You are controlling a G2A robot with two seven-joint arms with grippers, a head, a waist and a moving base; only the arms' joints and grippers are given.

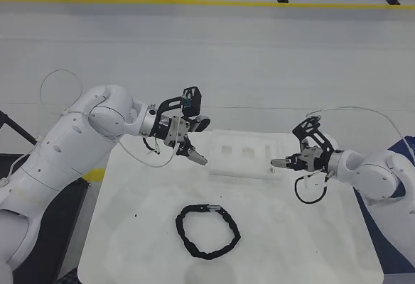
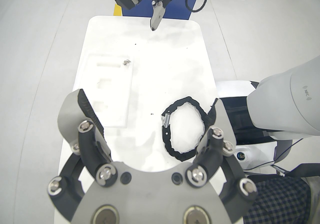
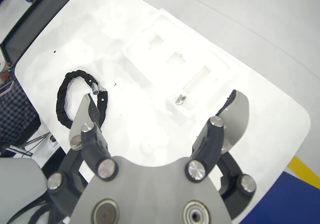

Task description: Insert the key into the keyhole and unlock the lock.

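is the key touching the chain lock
Apart. In the right wrist view the key lies on the foam tray, a wide stretch of bare surface away from the chain lock.

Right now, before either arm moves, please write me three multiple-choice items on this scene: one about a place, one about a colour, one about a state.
1. Where does the key lie? A) on the bare table B) on the foam tray C) on the floor
2. What colour is the chain lock? A) red B) black C) yellow
3. How is the left gripper? A) open and empty B) shut on the key C) shut on the chain lock

Answers: 1 B, the key rests on the tray's top. 2 B, its sleeve is black. 3 A, its fingers are spread apart with nothing between them.
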